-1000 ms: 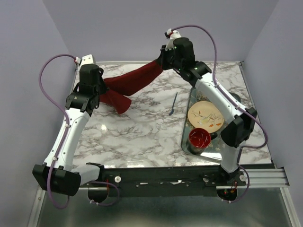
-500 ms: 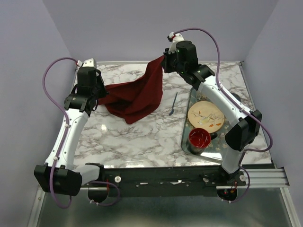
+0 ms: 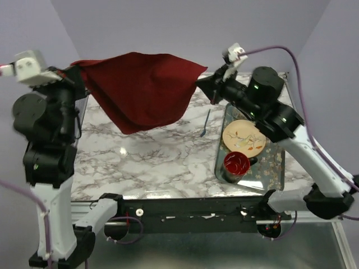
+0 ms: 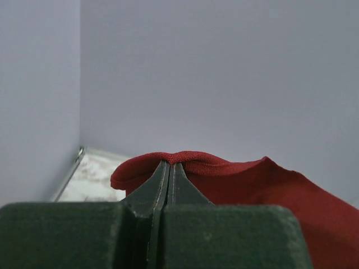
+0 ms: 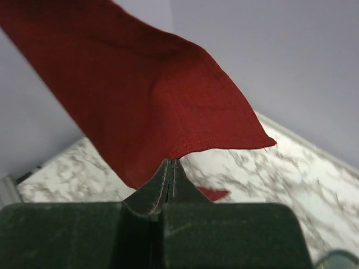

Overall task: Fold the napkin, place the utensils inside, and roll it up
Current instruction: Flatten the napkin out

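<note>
The dark red napkin (image 3: 140, 87) hangs spread in the air high above the marble table, stretched between both arms. My left gripper (image 3: 78, 68) is shut on its left corner; in the left wrist view the cloth (image 4: 235, 179) bulges over the closed fingertips of that gripper (image 4: 170, 163). My right gripper (image 3: 201, 81) is shut on the right edge, where the napkin (image 5: 140, 95) fans out from the tips of the gripper (image 5: 170, 161). The slim blue utensil (image 3: 205, 123) lies on the table just left of the tray.
A dark tray (image 3: 275, 168) at the right holds a cream plate (image 3: 242, 137) and a red mug (image 3: 236, 164). The marble tabletop (image 3: 151, 157) stretches under the raised cloth. Purple-grey walls close in the left, back and right.
Both arms have risen sharply and pulled apart, lifting the napkin off the table and stretching it from a bunched strip into a spread sheet in the air.
</note>
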Tool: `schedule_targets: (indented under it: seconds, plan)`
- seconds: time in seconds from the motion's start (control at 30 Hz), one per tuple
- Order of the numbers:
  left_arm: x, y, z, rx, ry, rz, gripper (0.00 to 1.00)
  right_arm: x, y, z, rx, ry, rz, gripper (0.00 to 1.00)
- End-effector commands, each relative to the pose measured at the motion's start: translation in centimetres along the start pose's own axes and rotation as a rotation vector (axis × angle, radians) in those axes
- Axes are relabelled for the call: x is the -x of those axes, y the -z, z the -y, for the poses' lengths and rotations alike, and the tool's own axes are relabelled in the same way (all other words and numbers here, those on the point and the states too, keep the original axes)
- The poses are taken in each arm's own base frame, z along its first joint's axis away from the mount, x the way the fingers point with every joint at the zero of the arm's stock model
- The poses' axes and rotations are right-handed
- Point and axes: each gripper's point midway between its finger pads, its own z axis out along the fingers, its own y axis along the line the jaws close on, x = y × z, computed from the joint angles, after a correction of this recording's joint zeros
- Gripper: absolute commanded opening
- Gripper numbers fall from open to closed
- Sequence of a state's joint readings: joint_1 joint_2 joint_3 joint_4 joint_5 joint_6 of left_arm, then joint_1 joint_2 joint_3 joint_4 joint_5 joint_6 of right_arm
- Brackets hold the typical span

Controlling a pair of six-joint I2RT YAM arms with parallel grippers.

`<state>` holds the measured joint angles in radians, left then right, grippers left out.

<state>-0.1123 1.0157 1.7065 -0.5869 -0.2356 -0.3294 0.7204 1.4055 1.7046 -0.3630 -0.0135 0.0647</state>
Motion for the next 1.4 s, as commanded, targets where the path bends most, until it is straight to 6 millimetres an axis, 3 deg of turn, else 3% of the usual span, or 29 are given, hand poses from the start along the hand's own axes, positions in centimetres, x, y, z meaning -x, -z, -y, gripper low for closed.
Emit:
schedule_targets:
  seconds: [0.0, 0.07, 0.17, 0.27, 0.37, 0.5, 0.53, 0.6, 0.67, 0.7, 0.73, 0.77, 0.8, 0.83, 0.87, 0.9, 0.93, 0.97, 1.0, 1.03, 1.07, 1.1, 1.13, 1.17, 1.2, 1.23, 1.3, 1.33, 1.37]
  plan:
    - [9.5, 9.0, 0.2, -0.079, 0.02, 0.317, 0.0, 3.8, 8.4, -6.2, 0.223, 0.1, 0.183, 0.01]
    - [12.0, 13.3, 0.2, -0.123, 0.021, 0.428, 0.0, 5.8, 13.4, -8.2, 0.329, 0.09, 0.304, 0.01]
    - [13.7, 17.5, -0.7, -0.128, 0.032, 0.519, 0.0, 6.0, 17.4, -10.0, 0.454, 0.035, 0.341, 0.01]
    - [13.7, 18.5, -1.2, -0.113, 0.049, 0.528, 0.0, 5.8, 18.3, -10.5, 0.491, -0.007, 0.335, 0.01]
    - [11.3, 15.0, -1.6, -0.064, 0.046, 0.444, 0.0, 5.4, 16.6, -9.5, 0.416, -0.024, 0.313, 0.01]
    - [4.4, 6.2, -3.0, 0.085, -0.012, 0.212, 0.0, 1.3, 10.1, -6.8, 0.231, -0.03, 0.179, 0.01]
    - [2.6, 4.4, -3.6, 0.126, -0.041, 0.161, 0.0, -1.1, 7.5, -6.5, 0.219, -0.035, 0.107, 0.01]
    - [-3.2, -0.8, -5.7, 0.259, -0.091, 0.018, 0.0, -3.6, 4.4, -4.8, 0.174, -0.079, 0.049, 0.01]
    - [-8.7, -5.5, -6.7, 0.318, -0.159, -0.117, 0.0, -9.0, -0.5, -2.3, 0.089, -0.107, -0.095, 0.01]
    - [-11.6, -7.0, -7.5, 0.338, -0.184, -0.175, 0.0, -8.6, -1.8, -1.7, 0.082, -0.128, -0.114, 0.01]
    - [-13.6, -8.5, -8.1, 0.349, -0.192, -0.218, 0.0, -10.8, -3.4, -1.2, 0.081, -0.145, -0.177, 0.01]
    - [-17.8, -11.1, -9.3, 0.379, -0.223, -0.312, 0.0, -13.2, -5.9, 0.2, 0.039, -0.146, -0.21, 0.01]
    - [-19.7, -12.2, -10.5, 0.416, -0.236, -0.348, 0.0, -15.5, -7.2, 1.2, 0.012, -0.144, -0.258, 0.01]
    - [-21.5, -13.4, -11.3, 0.428, -0.244, -0.381, 0.0, -15.4, -8.5, 2.0, -0.008, -0.137, -0.254, 0.01]
    - [-25.7, -15.4, -12.8, 0.46, -0.272, -0.467, 0.0, -19.1, -10.6, 3.9, -0.054, -0.135, -0.317, 0.01]
    - [-26.0, -16.8, -13.6, 0.486, -0.275, -0.468, 0.0, -21.0, -11.8, 5.1, -0.081, -0.139, -0.346, 0.01]
    - [-26.8, -17.9, -15.0, 0.531, -0.273, -0.483, 0.0, -19.0, -13.6, 5.9, -0.075, -0.152, -0.319, 0.01]
    - [-30.6, -19.0, -16.8, 0.565, -0.289, -0.569, 0.0, -21.8, -14.2, 8.2, -0.114, -0.182, -0.401, 0.01]
    - [-29.6, -21.0, -16.6, 0.556, -0.275, -0.536, 0.01, -24.9, -15.4, 9.7, -0.143, -0.187, -0.454, 0.01]
    - [-30.1, -22.2, -16.8, 0.55, -0.282, -0.543, 0.11, -25.9, -15.9, 10.9, -0.172, -0.184, -0.469, 0.01]
    - [-33.2, -22.8, -17.5, 0.552, -0.304, -0.627, 0.18, -25.0, -16.4, 12.3, -0.191, -0.172, -0.453, 0.04]
    - [-30.7, -25.0, -16.0, 0.509, -0.284, -0.582, 0.26, -27.2, -16.9, 13.0, -0.196, -0.176, -0.504, 0.22]
    - [-30.7, -25.8, -15.7, 0.497, -0.279, -0.6, 0.38, -27.2, -17.1, 13.4, -0.198, -0.174, -0.526, 0.29]
    - [-32.4, -25.4, -15.8, 0.507, -0.294, -0.673, 0.39, -24.7, -17.8, 13.8, -0.188, -0.163, -0.492, 0.36]
    - [-31.4, -25.6, -14.7, 0.468, -0.266, -0.657, 0.45, -25.8, -17.2, 13.8, -0.192, -0.166, -0.546, 0.53]
    - [-32.1, -24.9, -14.5, 0.466, -0.226, -0.666, 0.61, -25.8, -17.1, 14.0, -0.203, -0.164, -0.554, 0.62]
    - [-30.3, -24.0, -13.6, 0.45, -0.185, -0.643, 0.98, -25.9, -16.4, 13.7, -0.207, -0.167, -0.581, 0.67]
    - [-30.4, -23.2, -13.8, 0.464, -0.18, -0.656, 0.99, -25.8, -16.2, 13.6, -0.207, -0.176, -0.583, 0.71]
    - [-28.6, -22.4, -13.4, 0.466, -0.159, -0.625, 0.99, -24.9, -15.7, 13.1, -0.2, -0.195, -0.572, 0.72]
